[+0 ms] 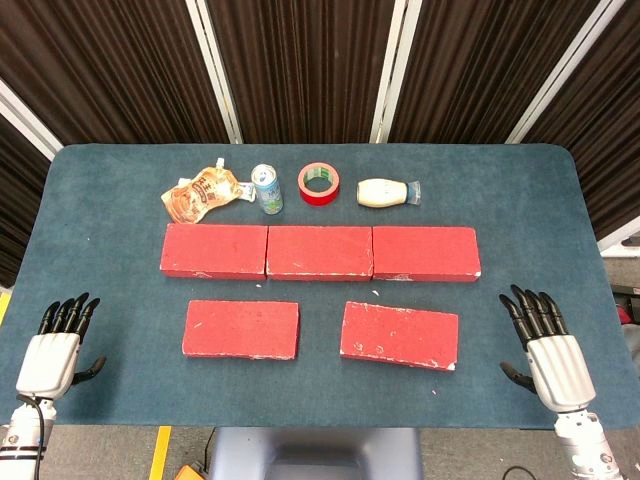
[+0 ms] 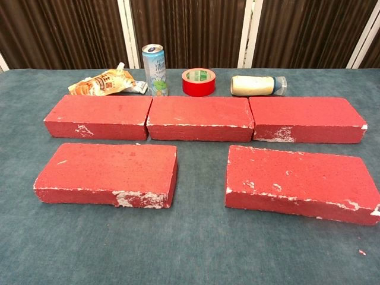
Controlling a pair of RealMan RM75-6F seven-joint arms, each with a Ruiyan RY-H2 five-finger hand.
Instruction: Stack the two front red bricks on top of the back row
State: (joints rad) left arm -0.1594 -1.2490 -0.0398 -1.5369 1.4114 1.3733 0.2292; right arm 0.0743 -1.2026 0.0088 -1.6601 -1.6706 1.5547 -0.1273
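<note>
Two red bricks lie flat in front: the front left brick (image 1: 241,329) (image 2: 107,174) and the front right brick (image 1: 399,335) (image 2: 301,181), which is slightly skewed. Behind them three red bricks form the back row (image 1: 319,252) (image 2: 200,117), end to end. My left hand (image 1: 55,350) hovers at the table's near left corner, fingers spread, holding nothing. At the near right corner my right hand (image 1: 548,352) hovers the same way, open and apart from the bricks. Neither hand shows in the chest view.
Behind the back row stand an orange snack pouch (image 1: 203,191) (image 2: 104,82), a drink can (image 1: 266,188) (image 2: 154,69), a red tape roll (image 1: 319,184) (image 2: 198,81) and a white bottle on its side (image 1: 387,192) (image 2: 257,85). Blue cloth covers the table (image 1: 120,300).
</note>
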